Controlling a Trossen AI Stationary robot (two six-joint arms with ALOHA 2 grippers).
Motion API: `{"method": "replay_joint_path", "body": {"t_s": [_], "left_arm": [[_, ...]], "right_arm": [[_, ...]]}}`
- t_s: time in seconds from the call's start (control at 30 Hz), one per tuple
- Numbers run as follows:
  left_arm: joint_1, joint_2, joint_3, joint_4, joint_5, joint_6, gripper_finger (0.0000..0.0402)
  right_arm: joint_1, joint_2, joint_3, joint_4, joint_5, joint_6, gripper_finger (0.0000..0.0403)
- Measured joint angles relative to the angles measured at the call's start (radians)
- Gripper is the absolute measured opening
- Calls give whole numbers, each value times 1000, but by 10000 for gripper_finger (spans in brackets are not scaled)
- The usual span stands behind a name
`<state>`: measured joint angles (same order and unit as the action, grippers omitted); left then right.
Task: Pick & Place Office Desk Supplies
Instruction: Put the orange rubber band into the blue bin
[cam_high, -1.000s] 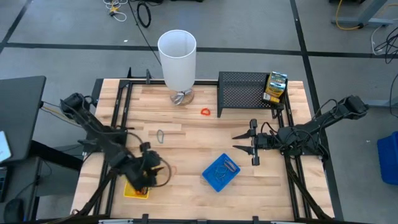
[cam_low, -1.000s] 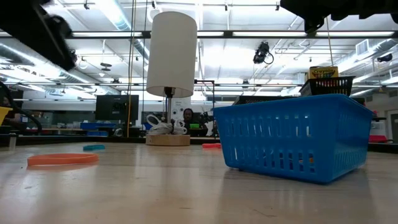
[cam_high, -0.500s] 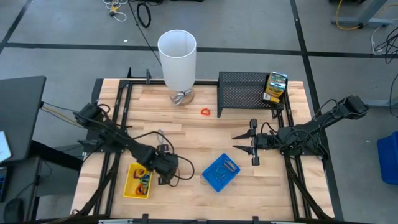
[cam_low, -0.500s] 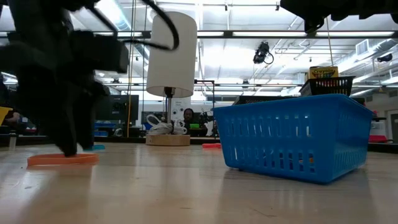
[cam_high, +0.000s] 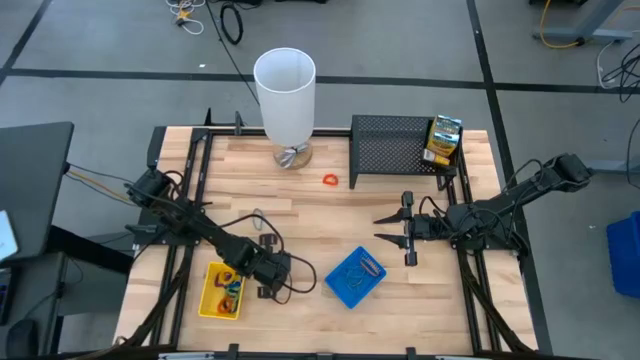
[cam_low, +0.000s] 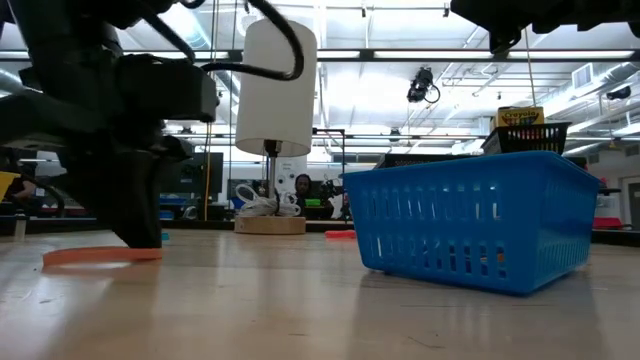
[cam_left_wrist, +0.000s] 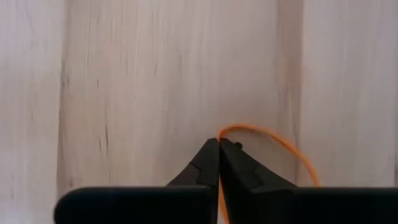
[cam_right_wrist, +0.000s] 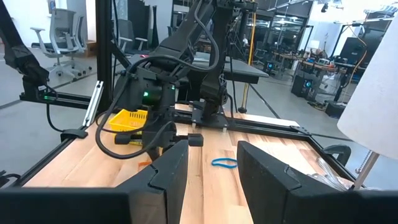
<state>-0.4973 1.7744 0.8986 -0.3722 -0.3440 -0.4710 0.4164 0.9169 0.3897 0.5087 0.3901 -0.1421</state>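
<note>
An orange rubber-band loop lies flat on the wood between the yellow tray and the blue tray. My left gripper stands over it, pointing steeply down, shut on its rim; the low view shows the left gripper at the orange band. My right gripper waits open, level, above the table's right half. A red band and a grey band lie loose on the table. A green-yellow box stands in the black mesh rack. My left gripper pinches the orange band's rim between its two fingertips, at one spot of the loop. The fingers come from above, slanting down. The rest of the loop lies slack on the table.
The tall white cylinder stands at the far edge, left of the rack. A blue band lies on the wood near the left arm. The yellow tray holds a few coloured bands. Black frame rails run along both sides of the table.
My left gripper has swung from over the yellow tray toward the table's right, turned and come down onto the orange band, where its fingertips now stand shut. The band lies where it was.
</note>
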Motion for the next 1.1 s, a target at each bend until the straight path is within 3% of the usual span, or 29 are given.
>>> {"method": "replay_joint_path", "body": {"t_s": [0.4,0.67,0.73,0.83,0.93,1.1], "left_arm": [[23,-1,144,61,-158,206,2],[32,-4,292,133,-269,478,1],[49,-5,310,188,-243,547,1],[95,-2,312,288,-98,610,1],[146,21,312,357,52,631,1],[218,93,312,407,192,644,1]], "right_arm": [[0,0,0,4,0,0,148],[0,0,0,4,0,-4,148],[0,0,0,3,0,-4,148],[0,0,0,3,0,-4,148],[0,0,0,3,0,-4,148],[0,0,0,-6,21,-4,148]]}}
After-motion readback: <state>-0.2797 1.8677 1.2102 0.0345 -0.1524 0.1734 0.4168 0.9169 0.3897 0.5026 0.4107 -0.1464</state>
